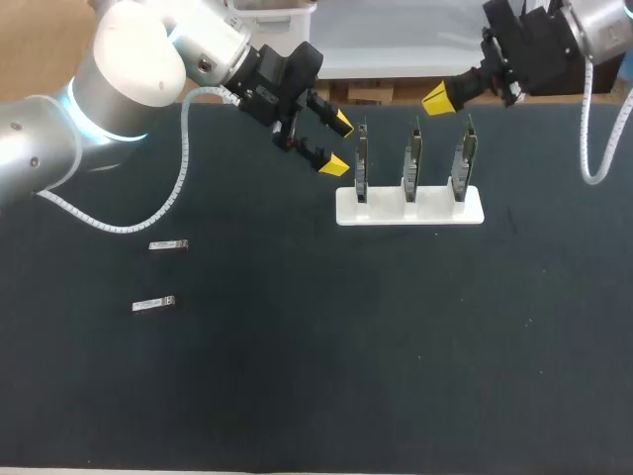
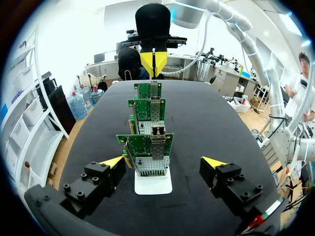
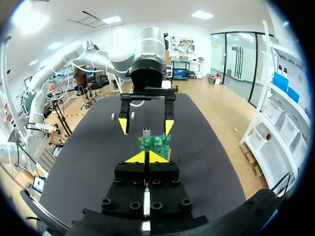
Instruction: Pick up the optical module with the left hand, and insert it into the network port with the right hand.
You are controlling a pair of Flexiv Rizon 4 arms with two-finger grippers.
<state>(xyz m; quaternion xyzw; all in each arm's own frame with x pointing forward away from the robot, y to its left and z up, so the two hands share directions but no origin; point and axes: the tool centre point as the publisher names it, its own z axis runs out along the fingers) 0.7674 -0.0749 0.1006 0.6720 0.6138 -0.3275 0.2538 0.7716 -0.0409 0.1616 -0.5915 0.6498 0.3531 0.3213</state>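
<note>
Far left on the bench (image 1: 297, 396), well apart from the card stand (image 1: 410, 212), one optical module (image 1: 168, 244) and a second module (image 1: 153, 304) lie flat, unheld. My left gripper (image 1: 337, 143) hangs with fingers wide apart and empty beside the end network card (image 1: 361, 158), and my right gripper (image 1: 435, 99) has its fingers pressed together on nothing. Modules look light, rigid, smooth metal, likely skiddy, so I'd pinch across the long sides mid-length; the dark matte surface should give some grip, but the neighbouring module sits near.

Green circuit boards (image 2: 138, 145) in a white stand (image 1: 409, 210), silver optical modules (image 1: 168, 245), black table (image 1: 297, 376)
</note>
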